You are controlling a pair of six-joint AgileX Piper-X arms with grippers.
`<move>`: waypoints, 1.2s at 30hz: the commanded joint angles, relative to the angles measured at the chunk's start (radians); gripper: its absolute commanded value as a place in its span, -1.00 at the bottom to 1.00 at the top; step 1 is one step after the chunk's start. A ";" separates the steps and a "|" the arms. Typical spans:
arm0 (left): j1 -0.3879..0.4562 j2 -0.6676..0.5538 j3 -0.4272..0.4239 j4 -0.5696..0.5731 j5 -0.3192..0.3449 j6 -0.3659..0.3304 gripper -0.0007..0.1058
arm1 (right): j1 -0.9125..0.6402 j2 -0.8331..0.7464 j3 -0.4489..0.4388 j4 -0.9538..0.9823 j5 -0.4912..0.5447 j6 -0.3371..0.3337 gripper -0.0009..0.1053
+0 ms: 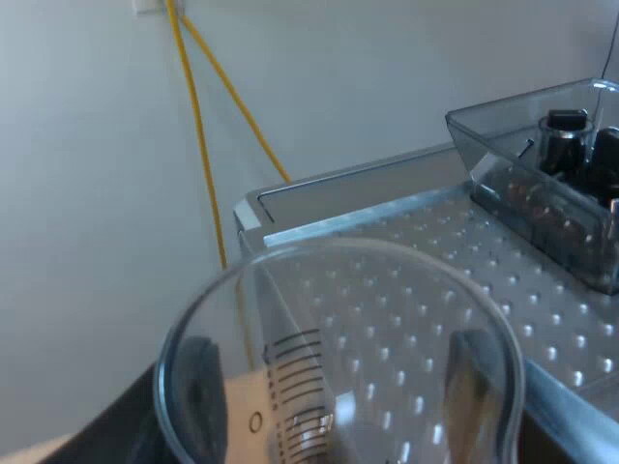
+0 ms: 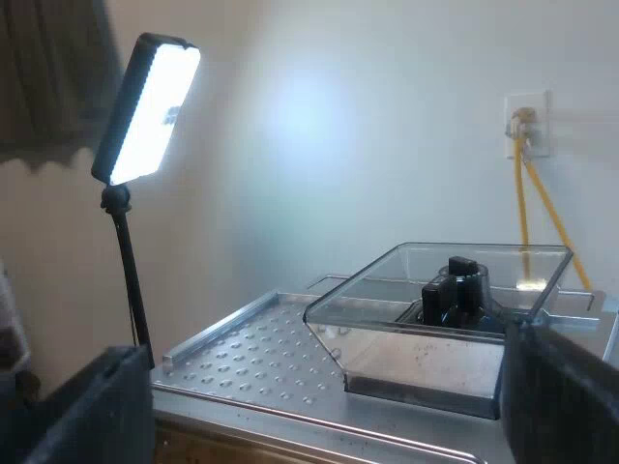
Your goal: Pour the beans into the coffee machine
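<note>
My left gripper (image 1: 338, 411) is shut on the clear measuring glass (image 1: 290, 372), its dark fingers (image 1: 198, 387) showing through the wall on both sides. The glass, with black scale marks, hangs over the edge of the espresso machine's dimpled metal top (image 1: 503, 280), and I can see that top through it. The clear bean hopper (image 1: 542, 184) stands farther along the top, apart from the glass, with brown beans on its floor. My right gripper (image 2: 329, 416) is open and holds nothing, close to the bean hopper (image 2: 435, 319) on the machine top (image 2: 251, 353).
A lit lamp panel (image 2: 145, 106) on a thin black stand rises beside the machine. Yellow cables (image 1: 198, 145) run down the white wall behind it from a wall socket (image 2: 527, 124).
</note>
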 commanded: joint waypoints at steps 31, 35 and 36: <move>-0.208 0.700 -0.729 -0.020 -0.088 0.051 -0.44 | 0.000 -0.009 -0.006 -0.076 0.059 -0.017 0.50; -0.214 0.768 -0.803 -0.020 -0.088 0.051 -0.44 | 0.000 -0.009 -0.006 -0.076 0.059 -0.017 0.50; -0.214 0.779 -0.814 -0.020 -0.090 0.051 -0.44 | 0.000 -0.009 -0.006 -0.074 0.059 -0.017 0.50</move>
